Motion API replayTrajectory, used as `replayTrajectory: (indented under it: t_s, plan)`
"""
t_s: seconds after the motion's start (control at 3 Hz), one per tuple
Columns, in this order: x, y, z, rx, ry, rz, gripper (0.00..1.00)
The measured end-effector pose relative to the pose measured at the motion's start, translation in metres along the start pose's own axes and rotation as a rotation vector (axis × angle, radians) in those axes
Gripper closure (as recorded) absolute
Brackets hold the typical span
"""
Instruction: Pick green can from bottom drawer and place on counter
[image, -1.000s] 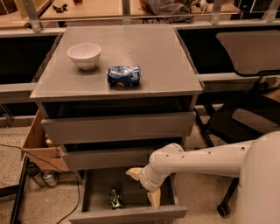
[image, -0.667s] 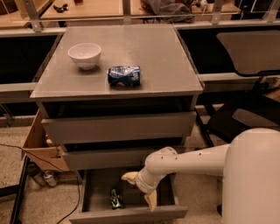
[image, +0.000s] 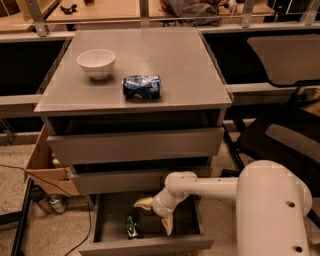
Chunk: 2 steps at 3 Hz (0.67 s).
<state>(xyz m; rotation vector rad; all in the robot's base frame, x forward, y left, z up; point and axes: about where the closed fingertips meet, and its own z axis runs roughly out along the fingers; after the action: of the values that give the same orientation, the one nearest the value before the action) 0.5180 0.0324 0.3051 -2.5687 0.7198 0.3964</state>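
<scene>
The green can lies in the open bottom drawer, towards the left of its tray. My gripper hangs over the drawer, just right of the can and a little above it. Its two pale fingers are spread apart and hold nothing. The white arm reaches in from the lower right. The counter is the grey top of the cabinet.
A white bowl and a blue and silver can lying on its side rest on the counter. Two shut drawers sit above the open one. A cardboard box stands left of the cabinet, a dark chair to the right.
My gripper has moved left inside the drawer, closer to the green can. The can has not moved.
</scene>
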Motion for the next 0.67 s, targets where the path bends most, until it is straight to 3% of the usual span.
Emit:
replayTrajectory:
  t_s: [0.33,0.67]
  plan:
    - [0.0064,-0.0049,-0.0029,0.011,0.015,-0.047,0.0]
    - [0.0068,-0.0083,0.0059,0.009,0.024,-0.041,0.0]
